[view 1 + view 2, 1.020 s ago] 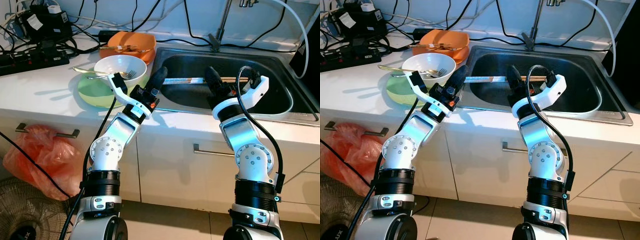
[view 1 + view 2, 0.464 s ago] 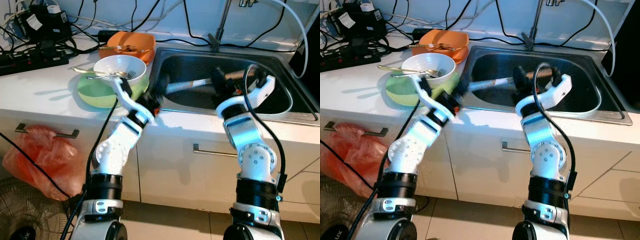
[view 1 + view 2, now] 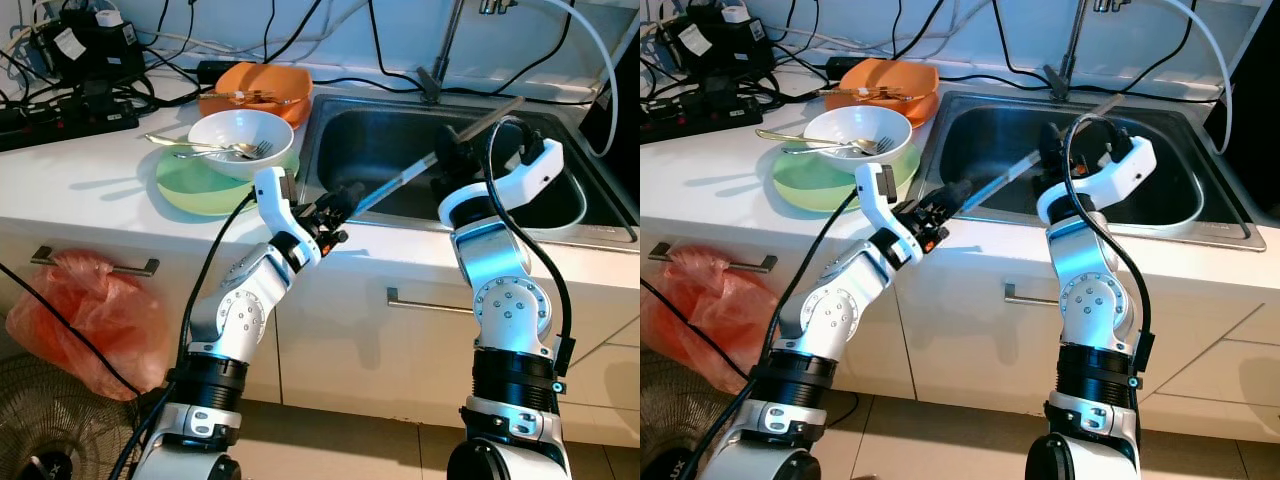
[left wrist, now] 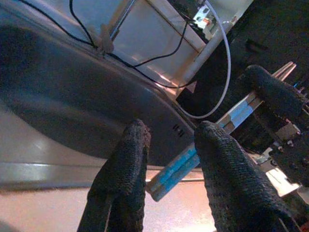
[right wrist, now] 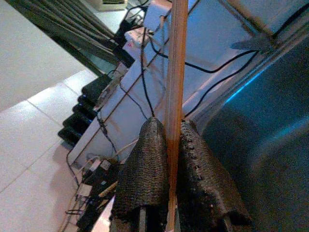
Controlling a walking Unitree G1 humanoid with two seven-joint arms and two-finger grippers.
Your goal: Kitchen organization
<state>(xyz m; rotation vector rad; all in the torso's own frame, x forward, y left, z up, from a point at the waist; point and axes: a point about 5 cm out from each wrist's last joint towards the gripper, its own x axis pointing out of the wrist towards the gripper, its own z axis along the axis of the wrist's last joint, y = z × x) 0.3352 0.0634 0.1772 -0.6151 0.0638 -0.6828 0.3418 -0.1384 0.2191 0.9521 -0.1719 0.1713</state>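
Observation:
A pair of long chopsticks [image 3: 410, 168], wooden with blue-and-white tips, slants over the steel sink [image 3: 560, 235]. Its high end points at the back right, its low end at the front left corner. My right gripper [image 3: 452, 140] is shut on the wooden upper part, seen close up in the right wrist view with the fingers [image 5: 145, 159] pinching the stick [image 5: 176, 58]. My left gripper [image 3: 340, 205] is at the low end by the sink's front rim. It is open, with the blue-and-white tip [image 4: 178, 166] lying between its fingers [image 4: 128, 159].
Left of the sink, a white bowl [image 3: 240, 135] holding a fork and spoon stands on a green plate [image 3: 195, 185]. An orange dish [image 3: 255, 90] sits behind them. Power strips and cables [image 3: 70, 110] crowd the back left. The tap [image 3: 440, 60] rises behind the sink. An orange bag [image 3: 80, 310] hangs below.
The chopsticks have gone from flat to a slant. My left gripper has swung from beside the bowl to the chopsticks' low tip.

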